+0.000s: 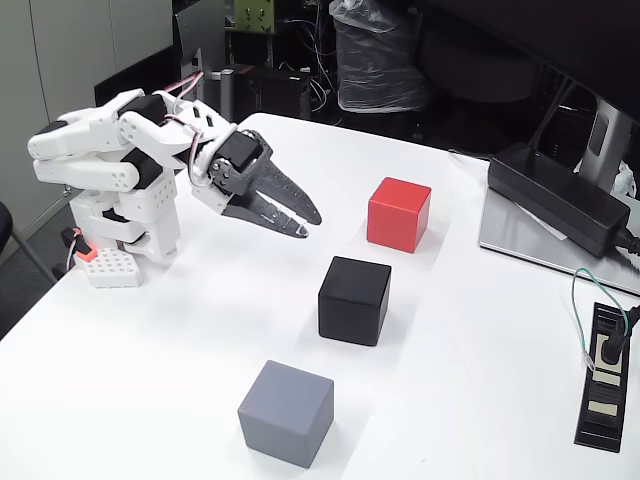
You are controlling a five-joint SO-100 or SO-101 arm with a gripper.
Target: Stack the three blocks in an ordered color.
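From my feed, the nearest thing on the white table [150, 400] was the grey block [286, 413], sitting flat close to the front edge, with one corner turned toward the camera. Just behind it, and a little to the right in the fixed view, stood the black block [354, 300], apart from the grey one with bare table between them. Further back again, still trending right, I saw the red block [398, 214], also on its own and touching nothing. The three made a loose diagonal line running from near left to far right, none stacked on another.

At the right edge of the table lay a black power strip [603, 378] with a thin green and white cable [580, 300] looping to it. Behind that, a long black power adapter [556, 197] rested on a grey monitor base [540, 240].

On the left side, the white arm [110, 160] was folded low over its base, with the gripper [300, 222] stretched out toward the blocks and hanging above the table. Its dark fingers [280, 195] looked nearly together, only a narrow gap showing at the tips, and it held nothing. It was well apart from all three blocks, nearest to the red and black ones.

Beyond the table I could make out dark clutter and cables.
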